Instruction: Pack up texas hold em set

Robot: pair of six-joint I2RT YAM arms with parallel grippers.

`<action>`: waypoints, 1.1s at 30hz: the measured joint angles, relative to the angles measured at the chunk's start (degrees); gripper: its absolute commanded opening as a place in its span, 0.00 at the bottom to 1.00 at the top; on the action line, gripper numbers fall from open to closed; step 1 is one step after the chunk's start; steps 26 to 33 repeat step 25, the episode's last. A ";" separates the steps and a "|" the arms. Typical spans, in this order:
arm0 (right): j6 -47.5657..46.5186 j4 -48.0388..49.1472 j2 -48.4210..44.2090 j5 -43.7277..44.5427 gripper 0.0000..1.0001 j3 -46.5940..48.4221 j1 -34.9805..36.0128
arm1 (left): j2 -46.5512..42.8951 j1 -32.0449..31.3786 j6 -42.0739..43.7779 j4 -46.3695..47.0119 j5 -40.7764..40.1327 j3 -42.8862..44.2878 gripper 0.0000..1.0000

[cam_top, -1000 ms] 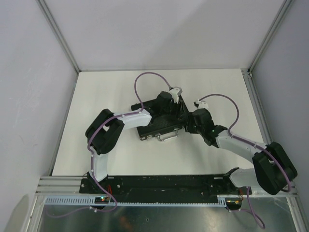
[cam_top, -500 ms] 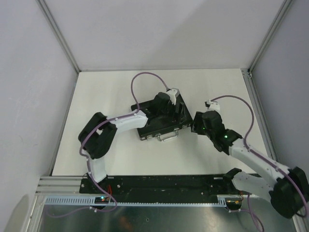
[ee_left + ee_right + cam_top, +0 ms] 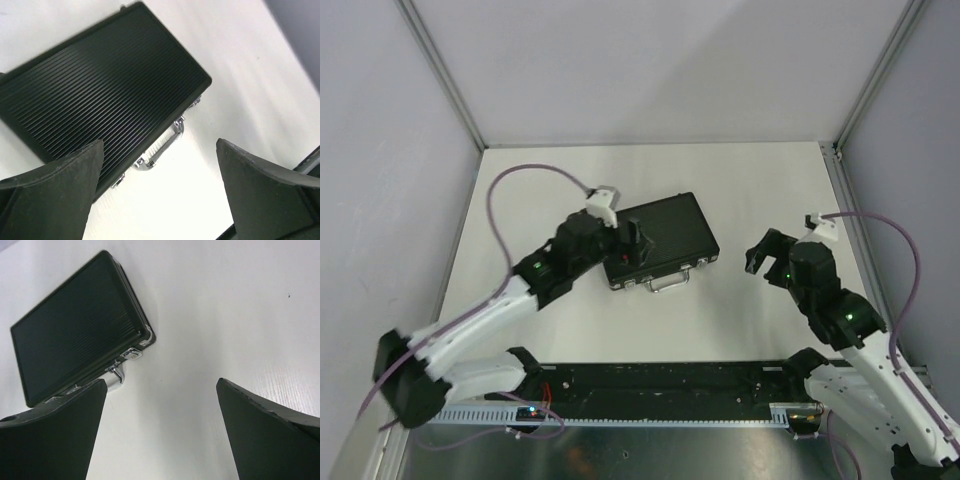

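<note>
The texas hold em set is a black ribbed briefcase (image 3: 670, 230) lying flat on the white table (image 3: 540, 190) with its lid down, so its contents are hidden. Its silver handle (image 3: 667, 283) faces the near edge. My left gripper (image 3: 628, 250) hangs open over the case's near left end, apart from it. In the left wrist view the case (image 3: 100, 85) and handle (image 3: 162, 150) lie ahead of my open left gripper (image 3: 160, 145). My right gripper (image 3: 761, 259) is open, right of the case. In the right wrist view the case (image 3: 75, 325) sits up left of my empty right gripper (image 3: 161, 382).
Grey walls with metal frame rails (image 3: 440, 75) close in the table at the back and both sides. A black base rail (image 3: 660, 385) runs along the near edge. Purple cables (image 3: 520, 180) loop off both arms.
Both grippers have let go of the case, opened wide and drawn back, the left toward the near left, the right out to the right. The case lid now shows uncovered.
</note>
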 measured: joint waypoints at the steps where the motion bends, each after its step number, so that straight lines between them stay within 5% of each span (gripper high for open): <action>1: 0.07 -1.49 -0.55 0.35 0.99 1.31 -0.02 | -3.06 0.00 -0.31 -0.87 -0.92 -0.79 1.00; 13: 0.87 -13.60 -2.71 3.89 0.99 15.58 -0.72 | -32.44 0.00 -1.29 -21.59 -11.06 0.11 1.00; 33: 0.63 -17.40 -3.82 6.47 0.99 18.05 -0.74 | -38.66 0.00 -0.35 -32.28 -15.43 5.22 1.00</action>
